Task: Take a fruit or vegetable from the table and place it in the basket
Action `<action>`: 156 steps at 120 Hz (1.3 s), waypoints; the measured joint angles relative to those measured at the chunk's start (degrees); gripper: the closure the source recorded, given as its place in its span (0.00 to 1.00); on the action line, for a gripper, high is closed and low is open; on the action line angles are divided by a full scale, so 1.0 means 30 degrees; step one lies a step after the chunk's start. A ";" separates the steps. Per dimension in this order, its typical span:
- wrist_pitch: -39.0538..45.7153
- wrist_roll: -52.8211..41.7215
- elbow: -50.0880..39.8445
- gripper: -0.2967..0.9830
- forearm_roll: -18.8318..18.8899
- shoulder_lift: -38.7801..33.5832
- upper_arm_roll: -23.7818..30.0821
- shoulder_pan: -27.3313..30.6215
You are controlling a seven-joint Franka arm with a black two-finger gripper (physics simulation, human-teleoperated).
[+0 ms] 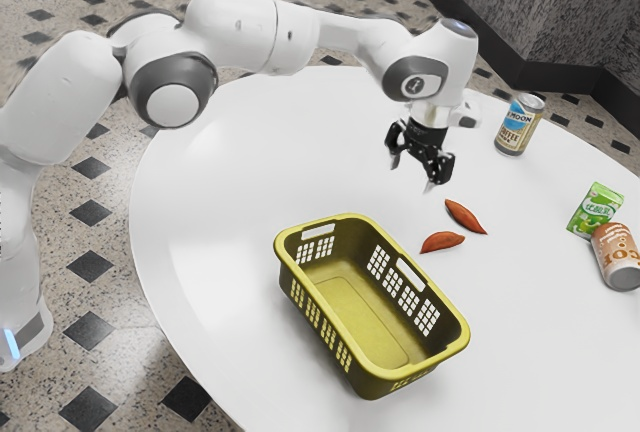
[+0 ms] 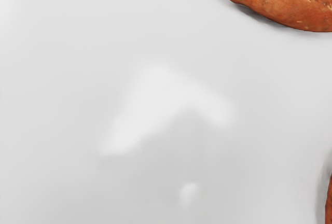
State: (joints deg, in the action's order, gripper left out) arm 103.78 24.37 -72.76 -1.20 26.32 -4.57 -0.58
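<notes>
Two reddish-orange, tapered sweet potatoes are seen on the round white tabletop (image 1: 230, 172): one (image 1: 466, 217) is set farther from the single basket, and the other (image 1: 442, 242) is placed nearer to it. Both are left outside the yellow-green plastic basket (image 1: 368, 360), which is stood upright, its walls pierced by rows of small openings and its two visible handle slots cut near the rim. One black two-finger gripper (image 1: 414, 166) is held above the tabletop, near the two sweet potatoes, by one white-and-grey arm (image 1: 240, 32). Its jaws are spread wide. In the wrist view, parts of both sweet potatoes are seen, well apart from each other.

Toward the exterior view's right, three packaged items are counted: one upright metal can with a blue-and-tan label (image 1: 518, 125), one green-and-white carton (image 1: 594, 210), and one brown-and-white can (image 1: 616, 254). The latter two are placed close together; whether they are touching cannot be told.
</notes>
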 joint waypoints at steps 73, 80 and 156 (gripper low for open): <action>0.1316 -0.1649 0.5625 0.24 0.0595 0.5260 0.2608 -0.0280; 0.1379 -0.1789 0.5619 0.24 0.0632 0.5580 0.2623 -0.0225; 0.1720 -0.2708 0.5592 0.28 0.0721 0.6654 0.2607 -0.0203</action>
State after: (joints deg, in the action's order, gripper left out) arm 108.94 16.24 -55.98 0.96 46.28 3.25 -1.19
